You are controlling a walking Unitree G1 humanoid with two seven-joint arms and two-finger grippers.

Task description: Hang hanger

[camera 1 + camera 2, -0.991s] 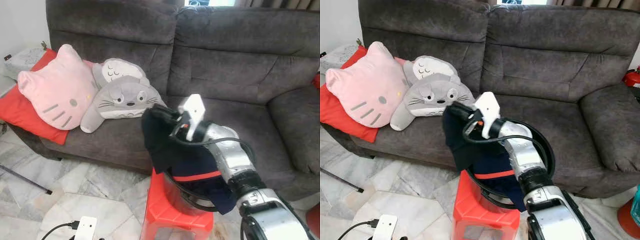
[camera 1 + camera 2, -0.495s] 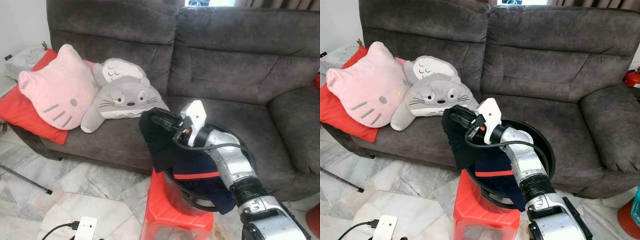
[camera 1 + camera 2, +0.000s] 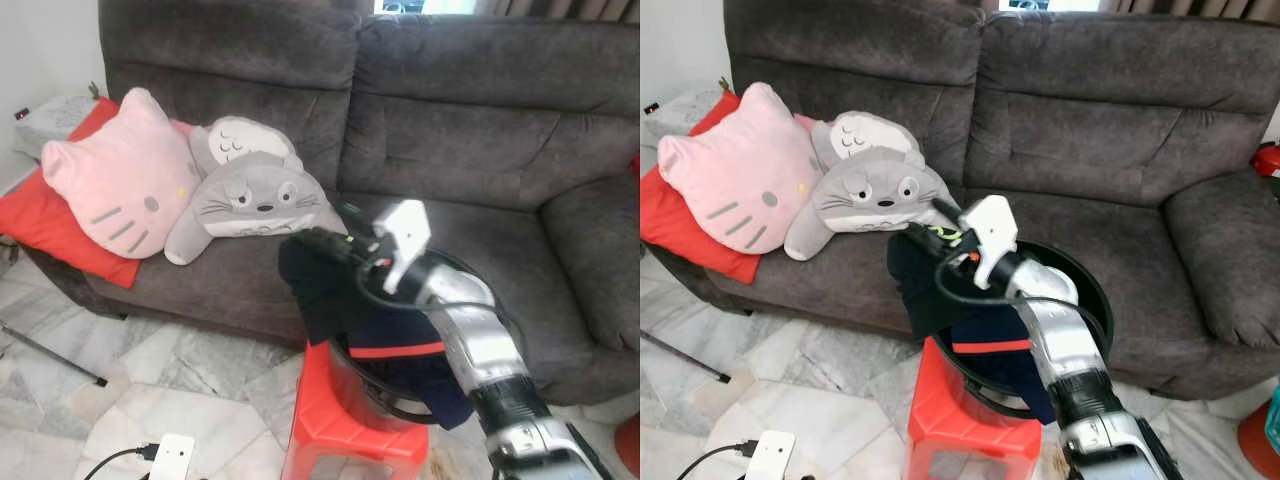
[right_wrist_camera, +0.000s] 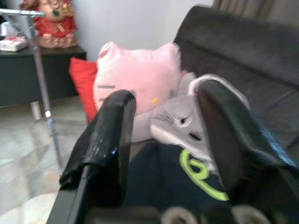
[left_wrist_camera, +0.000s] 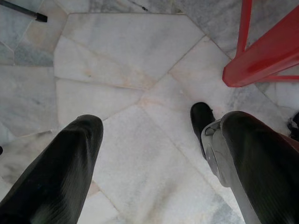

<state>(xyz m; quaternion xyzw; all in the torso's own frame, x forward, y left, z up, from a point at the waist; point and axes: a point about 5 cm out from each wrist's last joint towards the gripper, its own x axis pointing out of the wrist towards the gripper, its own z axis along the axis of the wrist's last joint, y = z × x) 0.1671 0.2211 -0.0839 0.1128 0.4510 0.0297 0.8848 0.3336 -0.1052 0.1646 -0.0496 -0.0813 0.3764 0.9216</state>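
Observation:
My right gripper (image 3: pixel 322 240) reaches out over the sofa's front edge, open at a dark cloth with a green print (image 3: pixel 945 233). A dark navy garment (image 3: pixel 320 290) with a red stripe lies draped over the rim of a black round basket (image 3: pixel 1095 290). In the right wrist view the green print shows between the black fingers (image 4: pixel 110 135), on the dark cloth. My left gripper (image 5: pixel 161 123) hangs idle above the marble floor, fingers apart with nothing between them.
The basket stands on a red plastic stool (image 3: pixel 325 425) in front of a grey sofa (image 3: pixel 450 130). A pink cat cushion (image 3: pixel 120 185), a grey plush (image 3: pixel 250 195) and a red cushion (image 3: pixel 40 215) lie on its left end. The white camera mount of my left gripper shows above the floor.
My right arm has moved slightly to the right, leaving the garment in place. The view has shifted a little.

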